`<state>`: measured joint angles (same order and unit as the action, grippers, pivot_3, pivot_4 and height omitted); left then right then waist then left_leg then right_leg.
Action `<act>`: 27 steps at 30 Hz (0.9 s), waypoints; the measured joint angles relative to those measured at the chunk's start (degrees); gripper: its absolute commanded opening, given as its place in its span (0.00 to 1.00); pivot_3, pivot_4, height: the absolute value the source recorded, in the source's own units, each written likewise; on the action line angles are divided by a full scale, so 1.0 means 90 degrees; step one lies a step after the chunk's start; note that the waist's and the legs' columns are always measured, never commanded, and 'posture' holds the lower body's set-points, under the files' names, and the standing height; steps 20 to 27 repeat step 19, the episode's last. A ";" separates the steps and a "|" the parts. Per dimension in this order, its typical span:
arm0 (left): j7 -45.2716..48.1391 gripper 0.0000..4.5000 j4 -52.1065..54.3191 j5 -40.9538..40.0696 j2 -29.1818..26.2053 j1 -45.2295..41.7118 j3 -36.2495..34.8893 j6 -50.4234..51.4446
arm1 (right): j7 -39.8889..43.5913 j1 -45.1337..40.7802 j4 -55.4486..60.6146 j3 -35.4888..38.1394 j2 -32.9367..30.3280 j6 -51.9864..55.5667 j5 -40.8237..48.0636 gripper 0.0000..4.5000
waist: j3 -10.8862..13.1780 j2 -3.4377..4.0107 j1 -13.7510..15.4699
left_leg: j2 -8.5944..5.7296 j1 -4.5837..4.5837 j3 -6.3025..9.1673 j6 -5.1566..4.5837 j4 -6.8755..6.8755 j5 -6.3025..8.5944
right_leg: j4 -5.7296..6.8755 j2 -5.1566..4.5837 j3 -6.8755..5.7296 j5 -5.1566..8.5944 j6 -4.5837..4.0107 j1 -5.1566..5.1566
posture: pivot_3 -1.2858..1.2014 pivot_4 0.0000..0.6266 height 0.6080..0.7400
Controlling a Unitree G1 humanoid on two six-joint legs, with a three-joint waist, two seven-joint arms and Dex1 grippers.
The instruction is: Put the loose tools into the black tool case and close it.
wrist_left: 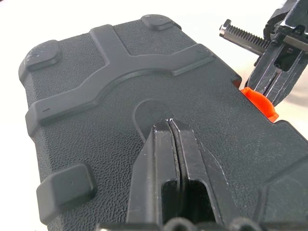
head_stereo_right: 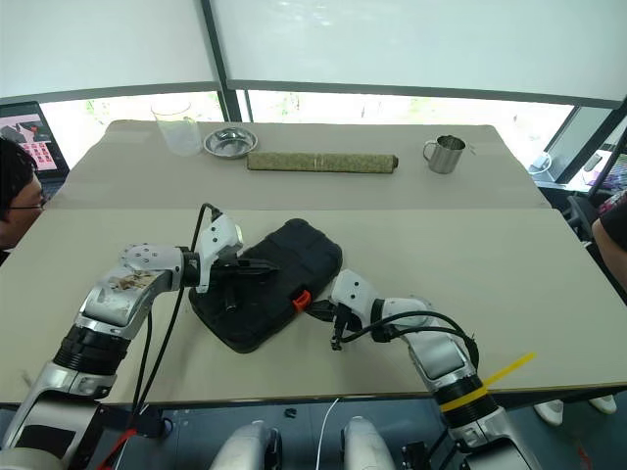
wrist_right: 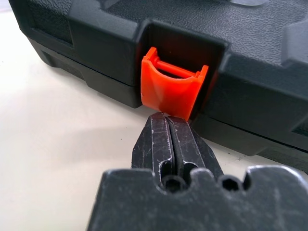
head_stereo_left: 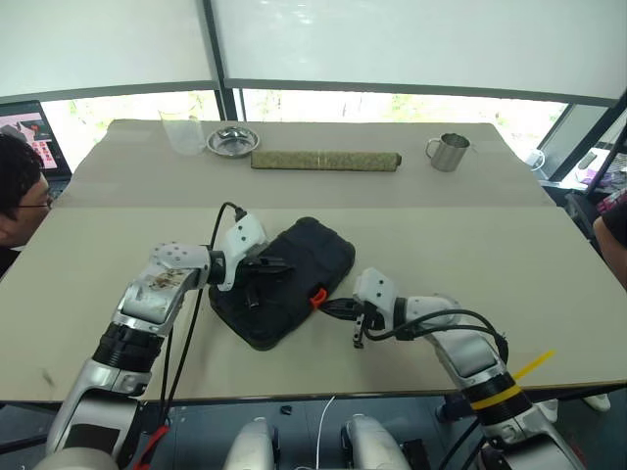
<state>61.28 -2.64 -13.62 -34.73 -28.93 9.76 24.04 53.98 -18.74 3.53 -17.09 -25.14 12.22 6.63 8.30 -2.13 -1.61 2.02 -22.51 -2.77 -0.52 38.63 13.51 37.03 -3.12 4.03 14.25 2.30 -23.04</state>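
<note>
The black tool case (head_stereo_left: 315,255) lies closed on the table, slanted, in front of me. My left gripper (head_stereo_left: 283,264) is shut and rests its tips on the lid's textured top (wrist_left: 120,96). My right gripper (wrist_right: 168,118) is shut too, its tips touching the lower edge of the orange latch (wrist_right: 171,91) on the case's near side. The latch (head_stereo_left: 316,297) sits between the two grippers, and the right gripper's fingers (wrist_left: 275,77) stand against it in the left wrist view. The loose tools are out of view.
At the table's far side lie a rolled mat (head_stereo_left: 325,160), a metal cup (head_stereo_left: 449,151), a metal bowl (head_stereo_left: 233,141) and a clear plastic cup (head_stereo_left: 182,132). A person (head_stereo_left: 18,196) sits at the left edge by a laptop (head_stereo_left: 29,127), another at the right edge (head_stereo_left: 612,235).
</note>
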 measured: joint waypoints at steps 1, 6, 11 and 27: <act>0.0001 0.07 0.0004 -0.0033 0.0003 0.0105 -0.0069 -0.0125 | 0.0046 0.0060 0.0123 0.0060 -0.0080 -0.0036 0.0081 0.07 | -0.0001 0.0002 -0.0002 | -0.0001 0.0003 0.0003 0.0000 -0.0006 0.0000 | 0.0000 -0.0003 0.0002 -0.0003 -0.0007 0.0001 | 0.52 0.24 1.00; 0.0174 0.39 0.0280 -0.0721 -0.0102 0.0996 -0.1094 -0.0848 | 0.0409 0.0693 0.0629 0.0881 -0.0824 -0.0036 0.0706 0.40 | 0.0001 0.0000 -0.0019 | -0.0006 -0.0001 0.0020 0.0000 -0.0035 0.0000 | -0.0012 -0.0019 0.0008 -0.0017 -0.0033 -0.0013 | 0.52 0.24 1.00; 0.0247 0.81 0.0732 -0.1158 -0.0764 0.2457 -0.2408 -0.1025 | 0.0822 0.1019 0.0357 0.1659 -0.1505 -0.0731 0.0907 0.82 | 0.0015 0.0000 -0.0105 | 0.0002 -0.0002 0.0019 0.0000 -0.0064 0.0000 | -0.0032 -0.0022 0.0005 -0.0012 -0.0037 -0.0021 | 0.52 0.24 1.00; -0.0171 1.00 0.0432 -0.0742 -0.0847 0.4202 -0.3431 -0.2144 | 0.1553 0.0872 -0.1253 0.2075 -0.1911 -0.2992 0.0704 1.00 | 0.0055 -0.0019 -0.0041 | -0.0003 0.0000 0.0005 0.0001 -0.0076 0.0000 | -0.0048 -0.0042 0.0002 -0.0005 -0.0034 -0.0018 | 0.52 0.24 1.00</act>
